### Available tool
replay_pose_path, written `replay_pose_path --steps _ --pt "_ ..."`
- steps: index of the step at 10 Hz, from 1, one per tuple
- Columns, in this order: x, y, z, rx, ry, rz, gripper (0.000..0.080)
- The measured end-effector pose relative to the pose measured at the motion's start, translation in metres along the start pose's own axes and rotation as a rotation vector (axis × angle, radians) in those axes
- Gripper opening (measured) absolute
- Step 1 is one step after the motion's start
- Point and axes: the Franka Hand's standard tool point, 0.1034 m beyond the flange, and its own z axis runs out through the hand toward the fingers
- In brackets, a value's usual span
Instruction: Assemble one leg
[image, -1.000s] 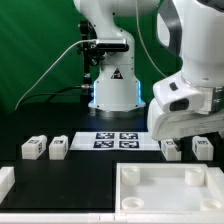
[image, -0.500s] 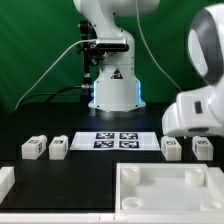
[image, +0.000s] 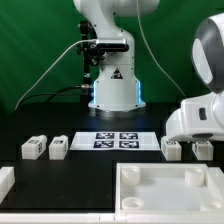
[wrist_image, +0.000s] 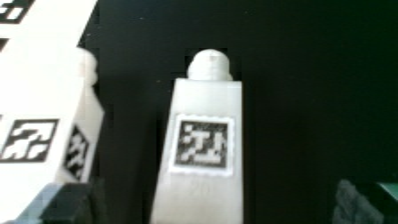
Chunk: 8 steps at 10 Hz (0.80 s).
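Two small white legs with tags lie at the exterior view's left (image: 34, 147) (image: 58, 148), and two at its right (image: 172, 149) (image: 203, 149). My arm's white wrist (image: 205, 115) hangs just above the right pair and hides the gripper there. In the wrist view one leg (wrist_image: 205, 140) lies lengthwise between my open gripper (wrist_image: 217, 205). The dark fingers (wrist_image: 64, 204) stand apart from its sides. A second leg (wrist_image: 54, 125) lies beside it, outside the fingers.
The marker board (image: 117, 140) lies in the middle of the black table. The large white tray-like piece (image: 127, 190) sits at the front. Another white part (image: 5, 180) shows at the front left edge. The robot base (image: 112, 85) stands behind.
The arm has swung toward the exterior view's right over the right pair of legs. The legs have not moved.
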Motion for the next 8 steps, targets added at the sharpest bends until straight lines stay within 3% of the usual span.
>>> replay_pose_path --steps 3,5,7,8 --pt "0.0 -0.002 0.022 0.001 -0.026 0.006 0.0649" --pt "0.0 -0.003 0.024 -0.002 -0.028 0.003 0.0649" --pt "0.0 -0.003 0.024 -0.003 -0.028 0.002 0.0377" --pt "-0.001 -0.003 0.024 -0.003 -0.028 0.002 0.0288"
